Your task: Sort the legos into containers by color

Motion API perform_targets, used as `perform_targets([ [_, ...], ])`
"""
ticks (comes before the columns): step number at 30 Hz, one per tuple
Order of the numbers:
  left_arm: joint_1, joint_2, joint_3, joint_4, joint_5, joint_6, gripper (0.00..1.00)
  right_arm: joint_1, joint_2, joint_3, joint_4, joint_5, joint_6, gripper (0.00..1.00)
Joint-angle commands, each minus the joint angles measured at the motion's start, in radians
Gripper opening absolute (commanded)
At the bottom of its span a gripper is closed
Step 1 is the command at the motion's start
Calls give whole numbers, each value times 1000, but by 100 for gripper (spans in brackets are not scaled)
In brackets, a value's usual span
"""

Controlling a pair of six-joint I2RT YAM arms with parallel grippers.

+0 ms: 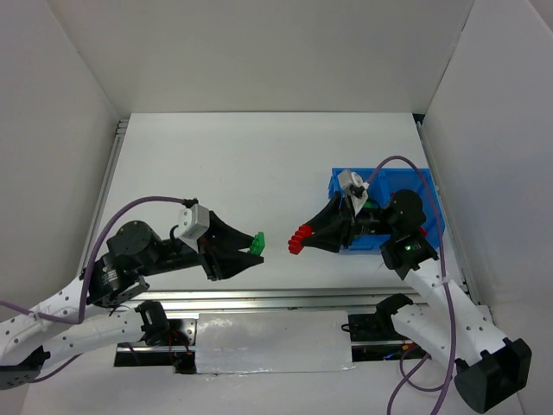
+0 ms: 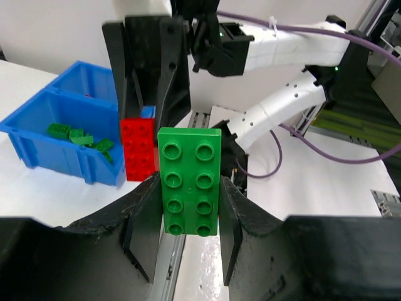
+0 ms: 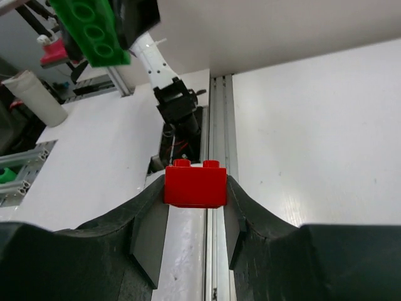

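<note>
My left gripper [image 1: 252, 245] is shut on a green two-by-four brick [image 2: 189, 180], held above the table near its front middle. My right gripper [image 1: 302, 239] is shut on a red brick [image 3: 195, 185] and faces the left one with a small gap between the two bricks. The red brick also shows in the left wrist view [image 2: 138, 148], and the green brick in the right wrist view [image 3: 89, 31]. The blue bin [image 1: 429, 204] stands at the right under the right arm. One compartment holds several green bricks [image 2: 80, 137].
White walls enclose the table on the left, back and right. A metal rail [image 1: 259, 301] runs along the near edge. Purple cables [image 1: 130, 212] loop from both arms. The right arm covers much of the bin.
</note>
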Motion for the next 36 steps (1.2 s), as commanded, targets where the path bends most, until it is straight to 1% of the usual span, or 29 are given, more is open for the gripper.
perform_targets([
  [1,-1,9,0,41,-41,6,0,-52,-17,-4,-39,-14,-53,0],
  [2,-1,19,4,38,-81,3,0,-76,-29,28,-192,161,-92,0],
  [3,-1,26,11,4,-105,0,0,-77,-44,22,-210,298,-87,0],
  [4,-1,33,32,-17,-130,-3,0,-115,-58,21,-244,479,-68,0],
  [5,-1,42,44,-72,-157,-9,0,-139,-66,48,-280,654,-32,0],
  [6,-1,58,53,-97,-214,-9,0,-153,-54,80,-410,1035,7,0],
  [7,-1,65,64,-119,-248,-21,0,-168,-5,120,-495,1241,139,0],
  [8,-1,70,64,-151,-283,-29,0,-225,26,195,-579,1403,197,0],
  [9,-1,81,61,-159,-328,-35,0,-266,52,224,-706,1568,240,0],
  [10,-1,88,63,-166,-339,-41,0,-305,96,246,-744,1612,290,0],
  [11,-1,105,64,-177,-340,-44,0,-389,112,263,-762,1633,305,0],
  [12,-1,115,67,-180,-321,-44,0,-440,123,263,-752,1636,311,0],
  [15,-1,133,72,-180,-307,-47,0,-559,170,268,-758,1686,378,0],
  [16,-1,135,70,-176,-305,-47,0,-572,205,271,-755,1733,403,0],
  [18,-1,141,67,-159,-305,-46,0,-621,279,283,-759,1749,423,0],
  [19,-1,147,64,-156,-282,-44,0,-635,302,294,-761,1742,446,0],
  [21,-1,154,63,-142,-271,-44,0,-670,366,294,-746,1700,450,5],
  [22,-1,162,64,-139,-265,-44,0,-673,380,291,-733,1674,441,10],
  [23,-1,177,66,-137,-256,-41,0,-675,394,286,-720,1644,441,26],
  [24,-1,188,72,-136,-254,-41,0,-675,413,286,-720,1633,449,68],
  [27,-1,225,89,-122,-259,-38,0,-676,407,286,-700,1561,438,74],
  [28,-1,233,92,-99,-262,-40,0,-675,384,278,-692,1545,431,83],
  [30,-1,263,106,-67,-283,-41,0,-675,342,289,-699,1518,426,95],
  [31,-1,277,112,-47,-291,-46,1,-675,326,298,-709,1502,420,98],
  [32,1,315,121,-6,-291,-46,3,-675,306,307,-712,1486,414,100],
  [34,11,375,181,21,-291,-43,3,-675,235,321,-742,1444,411,100],
  [35,18,457,208,30,-290,-41,4,-675,203,335,-768,1426,408,100],
  [36,25,507,277,28,-279,-38,4,-675,131,337,-778,1401,407,100],
])
